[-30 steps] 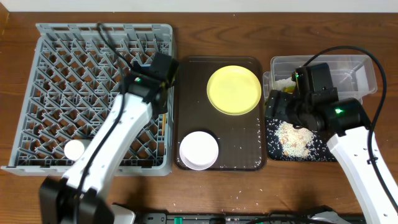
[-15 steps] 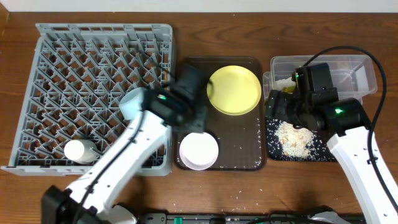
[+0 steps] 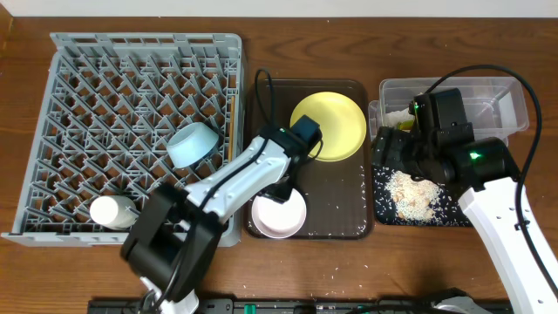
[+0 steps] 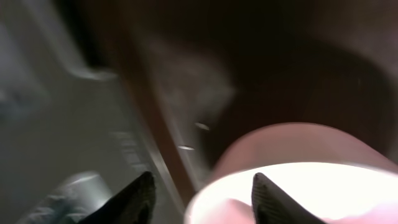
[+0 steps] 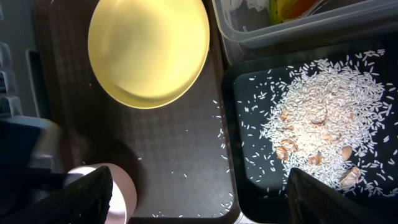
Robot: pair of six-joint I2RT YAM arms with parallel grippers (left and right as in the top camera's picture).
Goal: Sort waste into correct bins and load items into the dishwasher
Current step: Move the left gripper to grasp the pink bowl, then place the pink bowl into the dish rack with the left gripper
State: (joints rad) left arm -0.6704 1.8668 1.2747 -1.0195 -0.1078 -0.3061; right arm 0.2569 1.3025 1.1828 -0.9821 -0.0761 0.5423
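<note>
grey dish rack [image 3: 52,105] on the left holds the light blue bowl [image 3: 193,144] near its right side, tipped on the pegs, and the small white cup [image 3: 111,211] lying down in the front-left corner. looks like the chopsticks [image 3: 233,122] lie along the rack's right edge, but too thin to be sure. the brown serving tray [image 3: 340,222] in the middle has the yellow plate [image 3: 328,126] at the back and the pinkish-white bowl [image 3: 279,211] at the front left, plus stray rice grains [image 5: 221,134] over on its right side. left gripper [image 4: 202,180] is right over that bowl. wrist cam is v blurry, but the fingers are spread w/ nothing in them and the bowl rim is just below. the black tray [image 3: 379,187] on the right has a big rice pile [image 3: 410,192] w/ a few tan bits mixed in. behind it, the clear tub [image 3: 514,96] has white paper [image 3: 397,116] and the snack wrapper [image 5: 292,7] at its left end. right gripper [image 5: 200,177] hangs above where the brown tray meets the black one, jaws wide apart, holding nothing.
</note>
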